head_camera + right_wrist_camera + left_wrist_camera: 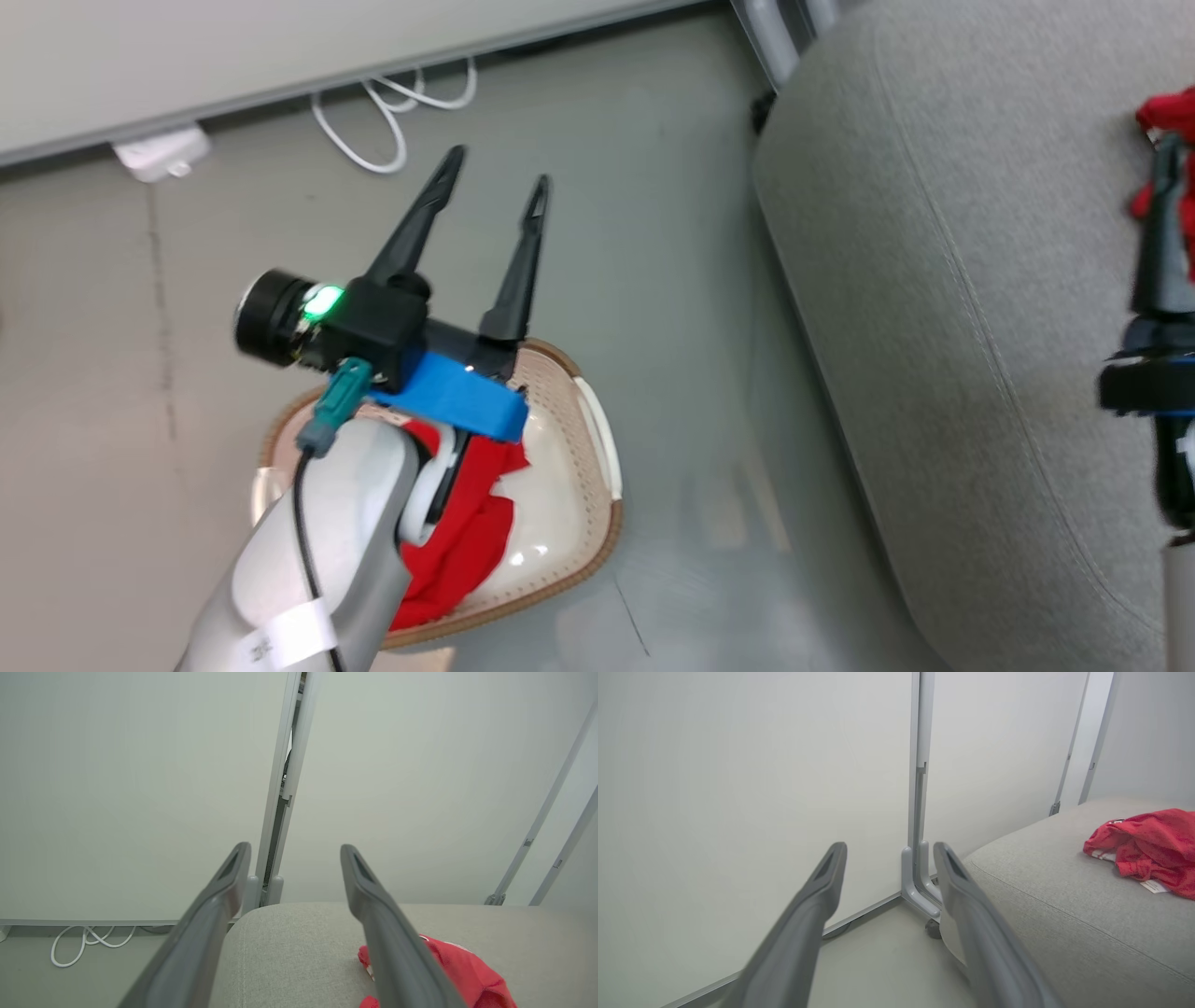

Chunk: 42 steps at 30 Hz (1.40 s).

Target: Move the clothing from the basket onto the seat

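Note:
The cream basket (583, 485) stands on the floor with red clothing (467, 537) lying in it. My left gripper (498, 170) hovers above the basket's far rim, open and empty, and its wrist hides part of the basket. In the left wrist view the left gripper (888, 849) points at the wall panels. The grey seat (934, 280) takes up the right side. Another red piece of clothing (1153, 849) lies loose on the seat (1064, 914). My right gripper (294, 849) is open above the seat (299, 952), with that clothing (462, 970) just under and beside its right finger. One of its fingers (1156, 233) shows at the head view's right edge.
White wall panels run along the far side, with a grey panel foot and caster (924, 900) by the seat's corner. A looped white cable (392, 112) and a white plug box (163, 154) lie on the floor by the wall. Bare grey floor (672, 327) separates basket and seat.

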{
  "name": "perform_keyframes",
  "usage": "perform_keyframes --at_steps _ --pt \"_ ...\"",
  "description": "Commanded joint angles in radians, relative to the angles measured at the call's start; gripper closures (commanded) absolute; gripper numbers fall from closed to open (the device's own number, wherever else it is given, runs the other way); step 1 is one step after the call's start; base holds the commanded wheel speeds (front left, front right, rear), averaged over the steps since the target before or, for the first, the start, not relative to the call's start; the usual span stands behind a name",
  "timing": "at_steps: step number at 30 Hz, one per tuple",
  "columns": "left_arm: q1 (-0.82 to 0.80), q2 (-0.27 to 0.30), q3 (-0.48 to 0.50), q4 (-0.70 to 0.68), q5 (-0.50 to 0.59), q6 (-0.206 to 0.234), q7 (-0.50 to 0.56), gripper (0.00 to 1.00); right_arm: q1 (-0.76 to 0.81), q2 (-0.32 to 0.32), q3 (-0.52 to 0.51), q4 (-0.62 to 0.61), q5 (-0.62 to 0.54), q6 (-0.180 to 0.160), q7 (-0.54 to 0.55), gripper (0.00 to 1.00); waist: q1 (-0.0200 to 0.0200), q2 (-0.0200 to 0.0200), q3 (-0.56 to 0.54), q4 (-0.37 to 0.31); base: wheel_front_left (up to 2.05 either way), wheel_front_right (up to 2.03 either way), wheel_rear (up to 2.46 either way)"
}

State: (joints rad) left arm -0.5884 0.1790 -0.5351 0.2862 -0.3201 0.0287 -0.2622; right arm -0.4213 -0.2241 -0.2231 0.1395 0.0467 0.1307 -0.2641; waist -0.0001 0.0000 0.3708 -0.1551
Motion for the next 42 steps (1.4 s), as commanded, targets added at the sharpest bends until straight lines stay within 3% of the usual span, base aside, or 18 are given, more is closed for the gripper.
perform_keyframes --at_steps 1,12,21,42 --pt "0.042 -0.006 0.043 -0.012 0.013 -0.001 -0.004 0.00 0.025 0.011 0.035 -0.009 0.006 0.000 -0.001 0.00 0.0001 0.0000 -0.067 0.063 0.00 0.00 0.00" --pt "0.242 -0.066 0.320 -0.051 0.085 -0.054 -0.003 0.00 0.105 0.065 0.218 0.000 0.014 0.000 -0.001 0.00 0.0001 0.0000 -0.182 0.154 0.00 0.00 0.00" --pt "0.367 -0.107 0.436 -0.066 0.129 -0.101 -0.004 0.00 0.187 0.093 0.233 0.035 0.028 0.000 -0.001 0.00 0.0001 0.0000 -0.250 0.179 0.00 0.00 0.00" --pt "0.505 -0.129 0.490 -0.035 0.155 -0.150 -0.004 0.00 0.350 0.133 0.183 0.095 0.028 0.000 -0.001 0.00 0.0001 0.0000 -0.341 0.205 0.00 0.00 0.00"
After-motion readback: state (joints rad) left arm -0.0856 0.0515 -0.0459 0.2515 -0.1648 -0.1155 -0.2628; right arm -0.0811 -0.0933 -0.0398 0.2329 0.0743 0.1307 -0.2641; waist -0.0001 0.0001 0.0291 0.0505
